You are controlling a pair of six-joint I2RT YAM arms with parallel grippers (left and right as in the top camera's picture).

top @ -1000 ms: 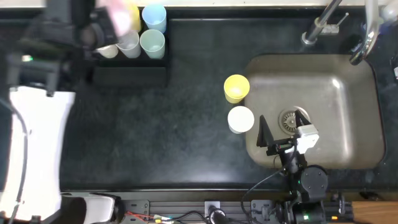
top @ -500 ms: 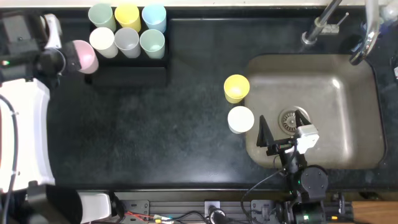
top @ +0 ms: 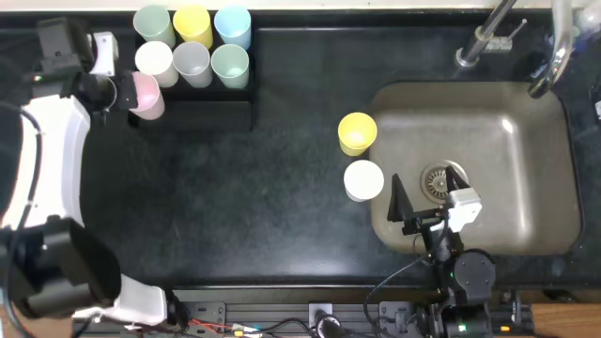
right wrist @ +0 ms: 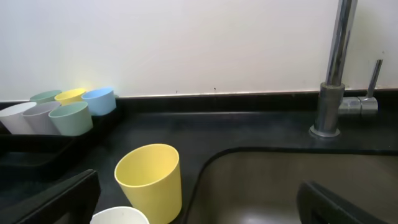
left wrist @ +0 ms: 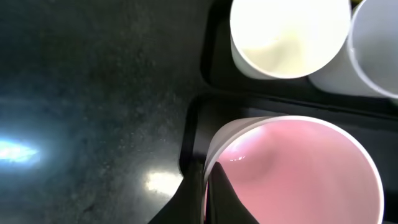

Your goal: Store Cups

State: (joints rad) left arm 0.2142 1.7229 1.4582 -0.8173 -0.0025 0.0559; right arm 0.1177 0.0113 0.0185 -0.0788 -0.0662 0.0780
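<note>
Pink cup [top: 146,94] in left jaws

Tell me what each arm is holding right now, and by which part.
The left gripper holds the pink cup by its rim, pinching the wall at the lip. The right gripper, open at the sink, holds nothing.
</note>
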